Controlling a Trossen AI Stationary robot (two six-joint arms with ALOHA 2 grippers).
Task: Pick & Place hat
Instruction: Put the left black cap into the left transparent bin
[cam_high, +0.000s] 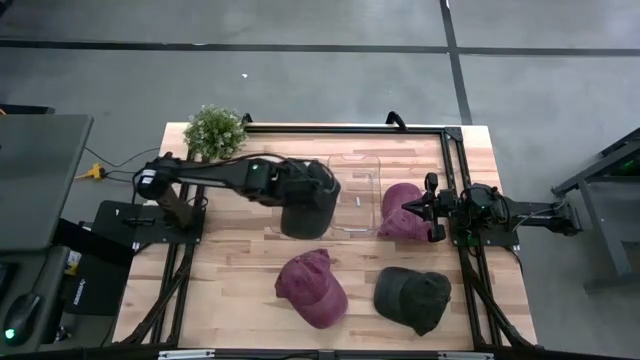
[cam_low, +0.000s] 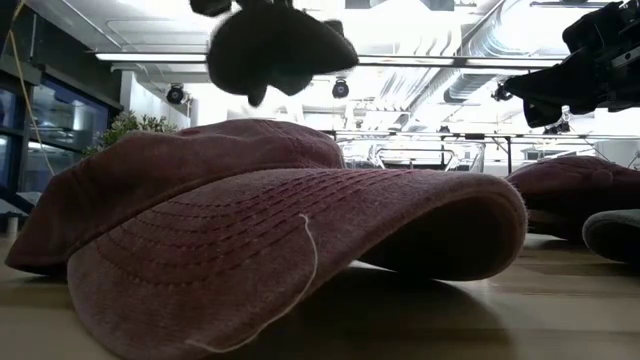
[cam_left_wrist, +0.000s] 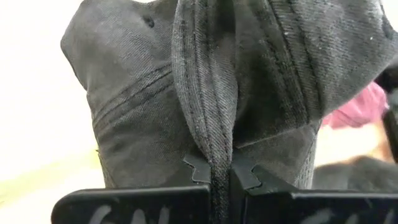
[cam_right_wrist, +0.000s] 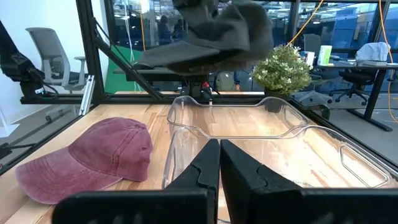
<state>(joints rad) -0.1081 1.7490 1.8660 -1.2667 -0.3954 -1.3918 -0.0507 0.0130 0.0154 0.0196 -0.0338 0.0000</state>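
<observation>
Our left gripper (cam_left_wrist: 221, 177) has its jaws clamped on a dark grey hat (cam_high: 308, 203), lifted at centre frame beside the clear bin (cam_high: 362, 190). Right of it, our right gripper (cam_high: 408, 207) waits, jaws together. White marks on the left gripper's fingers (cam_left_wrist: 134, 208) are unreadable.

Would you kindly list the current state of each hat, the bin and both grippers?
Left gripper: shut on the dark grey hat, raised at the bin's edge.
Dark grey hat: lifted, hanging from the left gripper.
Clear plastic bin: upright, nothing in it.
Right gripper: shut, holding nothing.
Maroon hat by the bin: lying on the table.
Front maroon hat: lying on the table.
Dark green hat: lying on the table.
</observation>
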